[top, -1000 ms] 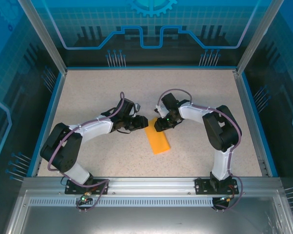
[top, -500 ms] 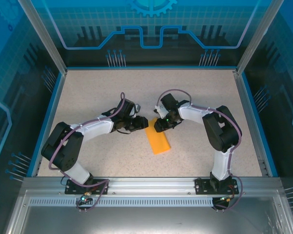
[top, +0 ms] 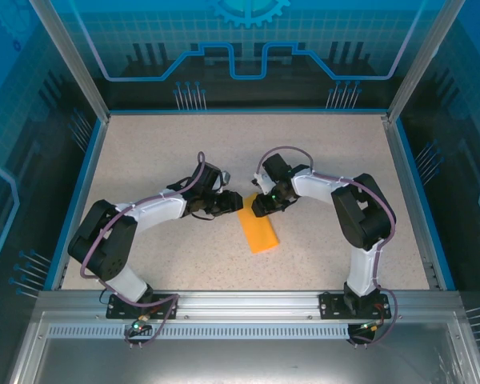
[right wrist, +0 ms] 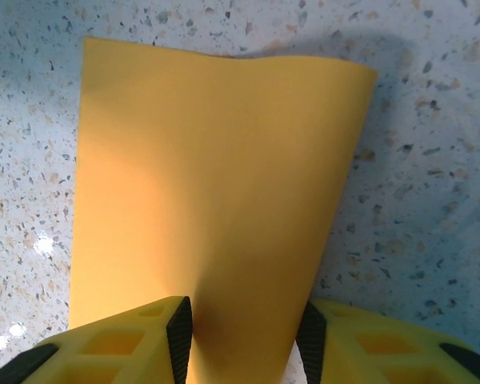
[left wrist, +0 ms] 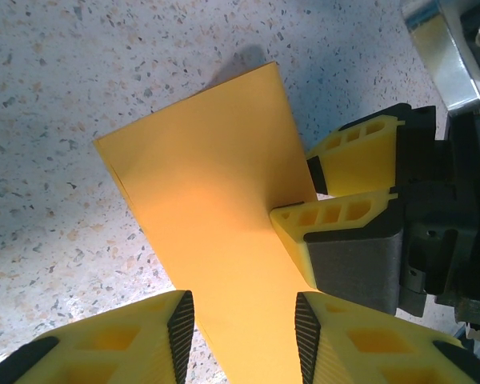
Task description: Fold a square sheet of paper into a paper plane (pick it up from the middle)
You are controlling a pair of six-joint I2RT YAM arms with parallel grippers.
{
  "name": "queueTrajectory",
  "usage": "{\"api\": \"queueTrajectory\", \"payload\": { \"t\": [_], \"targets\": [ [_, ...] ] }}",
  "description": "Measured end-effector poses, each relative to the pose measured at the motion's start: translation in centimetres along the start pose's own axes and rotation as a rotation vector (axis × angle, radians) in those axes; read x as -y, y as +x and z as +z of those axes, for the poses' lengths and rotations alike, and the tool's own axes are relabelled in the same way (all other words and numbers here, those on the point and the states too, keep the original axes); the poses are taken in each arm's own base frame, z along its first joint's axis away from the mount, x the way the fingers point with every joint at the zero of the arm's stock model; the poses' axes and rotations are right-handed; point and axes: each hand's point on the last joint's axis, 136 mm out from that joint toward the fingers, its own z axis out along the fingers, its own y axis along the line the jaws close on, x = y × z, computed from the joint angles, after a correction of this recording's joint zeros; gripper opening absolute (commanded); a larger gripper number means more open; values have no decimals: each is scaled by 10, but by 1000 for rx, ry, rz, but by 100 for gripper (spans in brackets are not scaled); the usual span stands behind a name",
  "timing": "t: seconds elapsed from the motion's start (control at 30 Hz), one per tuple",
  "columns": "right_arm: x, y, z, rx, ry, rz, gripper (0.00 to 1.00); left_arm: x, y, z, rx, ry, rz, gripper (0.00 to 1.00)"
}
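The orange-yellow paper (top: 258,230) lies on the speckled table as a long narrow strip, folded over, not a full square. Its far end sits between my two grippers. My left gripper (top: 232,205) is low over that end from the left, jaws open, and the strip (left wrist: 216,208) runs between its pads. My right gripper (top: 261,208) comes from the right, also open, with the paper (right wrist: 216,160) bulging up slightly between its fingers. In the left wrist view, the right gripper's yellow fingers (left wrist: 336,220) touch the strip's right edge. No pointed dart shape shows.
The speckled table (top: 160,144) is ringed by a blue rim and transparent walls. Both arms bend inward toward the middle, their wrists close together. Bare tabletop lies behind, in front of and beside the paper.
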Motion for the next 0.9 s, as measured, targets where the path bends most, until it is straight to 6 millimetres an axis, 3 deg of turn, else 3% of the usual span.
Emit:
{"api": "queueTrajectory", "payload": {
  "t": [0.4,0.9],
  "targets": [
    [0,0,1,1,10,1,43,1,6,16,-24,17,-12,40],
    [0,0,1,1,12,0,43,-2,21,38,-57,18,-42,27]
  ]
}}
